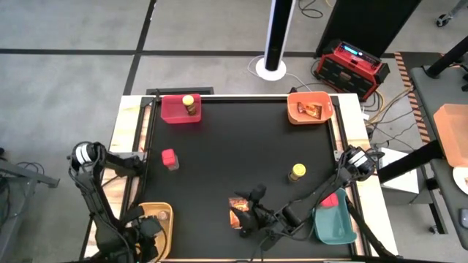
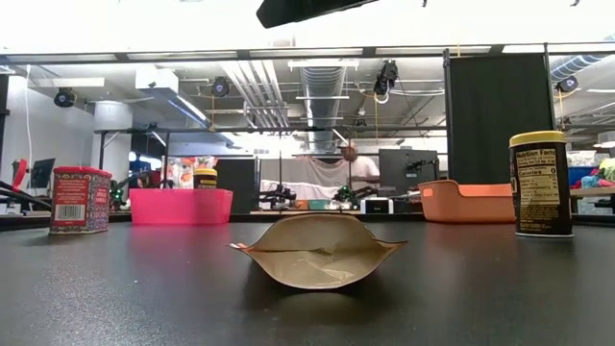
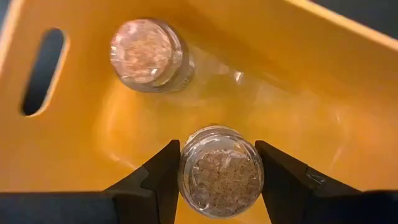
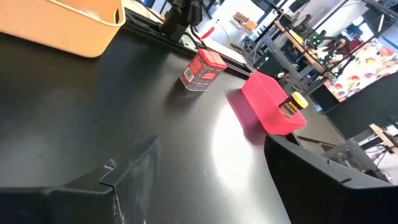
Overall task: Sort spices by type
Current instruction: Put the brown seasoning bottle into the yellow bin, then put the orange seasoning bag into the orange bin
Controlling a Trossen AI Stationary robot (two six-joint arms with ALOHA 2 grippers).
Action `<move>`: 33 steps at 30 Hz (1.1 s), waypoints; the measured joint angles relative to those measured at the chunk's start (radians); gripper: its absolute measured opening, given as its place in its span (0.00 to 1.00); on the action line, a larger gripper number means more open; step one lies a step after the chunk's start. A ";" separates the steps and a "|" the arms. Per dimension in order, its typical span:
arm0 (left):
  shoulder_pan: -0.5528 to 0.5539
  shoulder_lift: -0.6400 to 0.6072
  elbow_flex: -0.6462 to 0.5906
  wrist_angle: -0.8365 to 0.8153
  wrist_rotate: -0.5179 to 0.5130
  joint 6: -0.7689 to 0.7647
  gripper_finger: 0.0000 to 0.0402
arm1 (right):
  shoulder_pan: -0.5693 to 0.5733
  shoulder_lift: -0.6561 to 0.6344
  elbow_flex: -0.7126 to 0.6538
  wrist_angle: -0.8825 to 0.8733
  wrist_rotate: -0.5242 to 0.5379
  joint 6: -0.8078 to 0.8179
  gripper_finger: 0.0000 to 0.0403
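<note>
The left gripper [image 3: 217, 155] reaches down into the yellow bin [image 3: 292, 74] at the table's near left. Its dark fingers press both sides of a tiny glass jar [image 3: 221, 177] of brown grains, so the jar is either just arriving or about to be let go. A second jar [image 3: 149, 55] of the same kind stands just beside it, which suggests this smooth, glossy bin is the home for that type.

The right gripper [image 4: 211, 146] hovers near the middle of the front edge with its jaws spread wide and holding nothing. A tan packet [image 2: 317, 252] lies free on the matte black table [image 1: 234, 146] below it. The packet is flat, soft and pillowy with crimped ends. At the near right, a teal bin [image 1: 338, 223] holds something red [image 1: 329, 199].

Farther out, a dark jar with a yellow lid [image 1: 297, 172] and a boxy printed red tin [image 1: 170, 158] stand loose and well apart, unsorted.

At the far edge, the pink bin [image 1: 172, 113] holds a matching yellow-lidded jar [image 1: 189, 104]. The orange bin [image 1: 296, 113] holds another packet [image 1: 311, 110], likely this packet's partner.
</note>
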 joint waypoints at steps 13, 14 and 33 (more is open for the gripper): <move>0.001 -0.007 -0.071 0.042 0.003 -0.040 0.48 | -0.001 0.000 0.000 0.000 -0.002 0.017 0.68; 0.001 -0.007 -0.071 0.041 0.003 -0.039 0.51 | -0.001 0.000 0.000 0.001 -0.002 0.018 0.68; 0.004 -0.011 0.283 -0.404 -0.211 -0.037 0.61 | 0.000 -0.001 0.023 0.000 0.002 -0.013 0.67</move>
